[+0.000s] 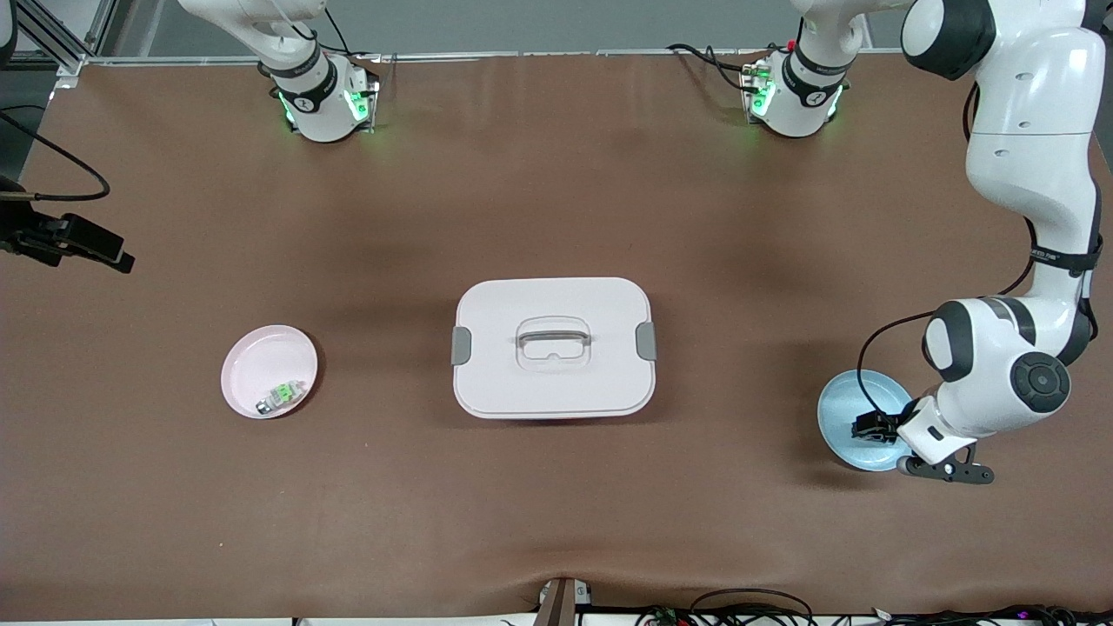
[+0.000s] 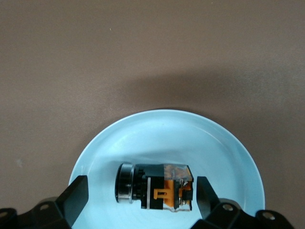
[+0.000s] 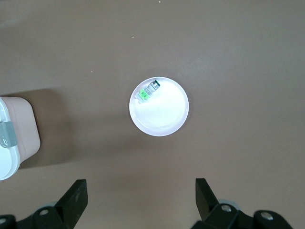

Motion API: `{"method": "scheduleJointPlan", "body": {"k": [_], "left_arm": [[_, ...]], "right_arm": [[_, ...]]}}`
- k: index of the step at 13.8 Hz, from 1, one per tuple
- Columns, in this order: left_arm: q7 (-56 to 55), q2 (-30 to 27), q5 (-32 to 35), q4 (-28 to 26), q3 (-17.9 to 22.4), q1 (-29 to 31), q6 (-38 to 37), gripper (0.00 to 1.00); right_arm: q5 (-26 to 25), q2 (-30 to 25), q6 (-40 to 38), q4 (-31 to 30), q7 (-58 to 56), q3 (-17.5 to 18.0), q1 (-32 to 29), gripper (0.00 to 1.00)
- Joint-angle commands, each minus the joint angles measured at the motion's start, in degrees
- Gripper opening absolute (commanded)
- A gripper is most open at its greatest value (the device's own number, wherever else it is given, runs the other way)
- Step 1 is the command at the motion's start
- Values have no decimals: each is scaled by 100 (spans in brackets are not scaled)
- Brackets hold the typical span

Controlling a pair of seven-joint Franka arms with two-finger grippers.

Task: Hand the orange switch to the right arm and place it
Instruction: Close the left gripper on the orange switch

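The orange switch [image 2: 155,187] lies on its side in the light blue dish [image 2: 228,143] at the lower right of the front view, toward the left arm's end of the table. The left gripper [image 2: 139,195] is low over that dish with its fingers [image 2: 76,193] spread apart, one on each side of the switch and touching neither end as far as the left wrist view shows. In that view, the switch's long axis runs across the lower middle of the frame, from finger to finger, with its round silver-rimmed black cap [image 2: 125,182] pointing at one finger and the blocky black rear with the orange clip [image 2: 164,193] at the other. It looks small, light and rigid, a hard plastic body that should not deform, though the rounded cap may roll or slip on the smooth dish; a hold across the flat sides of the blocky part seems safer than end to end. The right gripper [image 3: 139,195], its claw also apart, hangs over bare brown table [image 3: 238,57] near the pink dish [image 3: 162,121] with the green-faced part [image 3: 147,91], at the centre of its wrist view; that arm waits. A white lidded box [image 1: 553,347] sits mid-frame in the front view, between the two dishes.
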Motion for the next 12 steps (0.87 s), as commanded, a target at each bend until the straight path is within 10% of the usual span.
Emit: {"method": "scheduleJointPlan", "body": {"k": [1,9,12], "left_arm": [[102,69,14,96,-19,0,61,100],[199,122,41,52,-37,-8,69,100],[225,139,41,26,-46,-17,61,83]], "right_arm": [[26,-154,-6,-138,49,16,-32,100],[26,-163,12,-209,49,16,-32,100],[26,-163,12,-217,49,16,-32,100]]}}
